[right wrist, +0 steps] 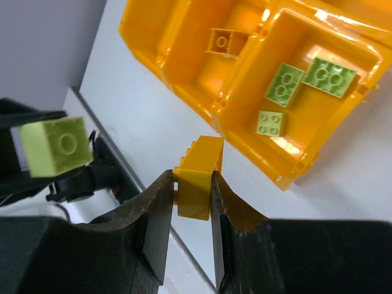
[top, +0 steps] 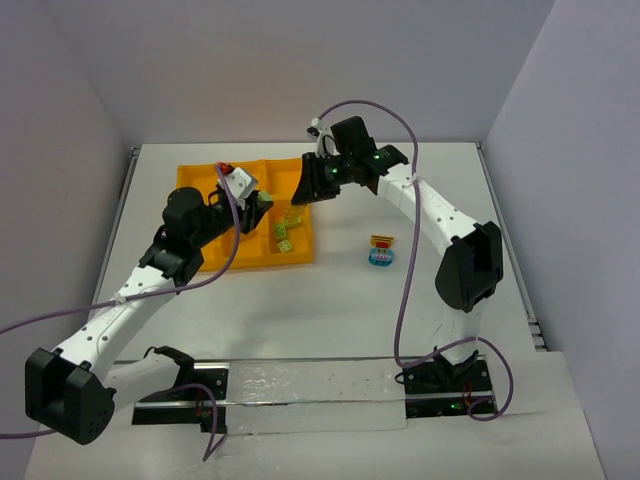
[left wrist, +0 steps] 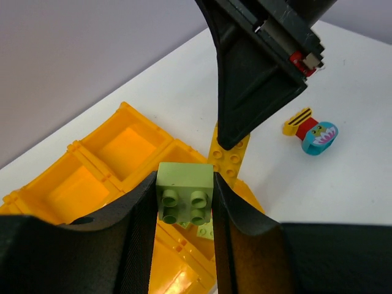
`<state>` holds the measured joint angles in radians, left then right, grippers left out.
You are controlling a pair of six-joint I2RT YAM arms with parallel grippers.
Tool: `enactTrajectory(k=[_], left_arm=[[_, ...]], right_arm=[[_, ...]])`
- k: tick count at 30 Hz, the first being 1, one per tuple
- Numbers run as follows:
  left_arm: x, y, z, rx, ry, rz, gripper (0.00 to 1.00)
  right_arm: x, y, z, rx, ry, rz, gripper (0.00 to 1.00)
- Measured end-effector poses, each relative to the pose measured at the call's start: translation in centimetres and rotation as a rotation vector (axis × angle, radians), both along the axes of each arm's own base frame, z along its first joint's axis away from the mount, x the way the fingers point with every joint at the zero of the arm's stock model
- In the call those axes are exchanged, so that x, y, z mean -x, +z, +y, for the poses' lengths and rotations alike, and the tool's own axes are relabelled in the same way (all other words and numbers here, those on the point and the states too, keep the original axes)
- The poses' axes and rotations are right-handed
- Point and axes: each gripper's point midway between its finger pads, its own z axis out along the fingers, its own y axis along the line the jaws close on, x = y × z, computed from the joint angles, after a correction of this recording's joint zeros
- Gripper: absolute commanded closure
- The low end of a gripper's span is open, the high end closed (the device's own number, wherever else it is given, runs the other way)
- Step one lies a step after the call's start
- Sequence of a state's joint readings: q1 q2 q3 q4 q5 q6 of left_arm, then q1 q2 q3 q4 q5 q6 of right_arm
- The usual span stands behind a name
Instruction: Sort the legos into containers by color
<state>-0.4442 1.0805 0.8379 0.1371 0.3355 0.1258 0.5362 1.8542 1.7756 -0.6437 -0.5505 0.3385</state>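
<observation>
Legos [right wrist: 285, 82], three lime green ones, lie in a corner box of the orange-yellow tray [right wrist: 177, 61]. One small yellow lego [right wrist: 223, 41] lies in the box beside it.

The left arm [top: 110, 315] reaches out from its base, bends at the elbow and points over the right side of the tray. The left fingers [left wrist: 138, 214] are shut tight on a lime green brick [left wrist: 185, 195], up in the air above the tray.

The right arm [top: 430, 205] stretches away from its base, then bends left toward the same spot. The right fingers [right wrist: 156, 208] squeeze a yellow brick [right wrist: 199, 177], also in the air by the tray's edge. The two sets of fingers are near each other but do not touch.

A little stack [top: 381, 250] of red, yellow and blue legos stands on the white surface [top: 330, 320], apart from the tray.
</observation>
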Motion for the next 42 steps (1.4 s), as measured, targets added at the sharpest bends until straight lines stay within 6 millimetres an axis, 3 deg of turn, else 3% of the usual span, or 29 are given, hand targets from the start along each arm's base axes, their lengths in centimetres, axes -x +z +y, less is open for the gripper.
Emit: enactTrajectory(k=[5, 11, 14, 17, 20, 24, 28, 36, 37, 40, 41, 42], left_arm=[[-0.8, -1.0, -0.3, 0.025, 0.020, 0.066, 1.00], [-5.1, -3.0, -1.8, 0.072, 0.120, 0.283, 1.00], [-6.7, -4.4, -2.5, 0.104, 0.168, 0.405, 1.00], [-7.5, -6.5, -3.2, 0.130, 0.214, 0.504, 1.00], [-7.2, -8.7, -3.4, 0.132, 0.261, 0.594, 1.00], [-7.1, -9.8, -3.4, 0.145, 0.328, 0.642, 1.00], [-7.4, -10.8, -3.0, 0.147, 0.383, 0.665, 0.81], [-6.9, -15.1, -2.3, 0.076, 0.448, 0.769, 0.28], [-6.9, -15.3, -2.3, 0.071, 0.452, 0.776, 0.23], [-6.9, -15.2, -2.2, 0.065, 0.462, 0.784, 0.18], [-7.0, -15.0, -2.2, 0.065, 0.463, 0.782, 0.06], [-7.1, -14.6, -2.3, 0.069, 0.463, 0.776, 0.01]], right_arm=[[-1.5, -1.1, -1.2, 0.070, -0.093, -0.030, 1.00], [-1.8, -3.7, -5.9, 0.184, -0.238, -0.017, 1.00], [-1.9, -3.1, -8.4, 0.198, -0.308, -0.041, 1.00], [-1.7, -1.2, -10.5, 0.192, -0.372, -0.084, 1.00], [-1.3, 0.9, -11.3, 0.168, -0.402, -0.134, 1.00], [-0.7, 2.4, -11.8, 0.145, -0.417, -0.168, 1.00], [-0.5, 2.3, -12.0, 0.149, -0.425, -0.171, 1.00], [-0.4, 2.1, -12.1, 0.153, -0.425, -0.165, 1.00], [-0.4, 2.1, -12.1, 0.152, -0.424, -0.165, 1.00], [-0.4, 2.1, -12.0, 0.149, -0.420, -0.164, 1.00], [-0.3, 2.1, -12.0, 0.148, -0.418, -0.163, 1.00], [-0.3, 2.1, -11.9, 0.147, -0.416, -0.162, 1.00]])
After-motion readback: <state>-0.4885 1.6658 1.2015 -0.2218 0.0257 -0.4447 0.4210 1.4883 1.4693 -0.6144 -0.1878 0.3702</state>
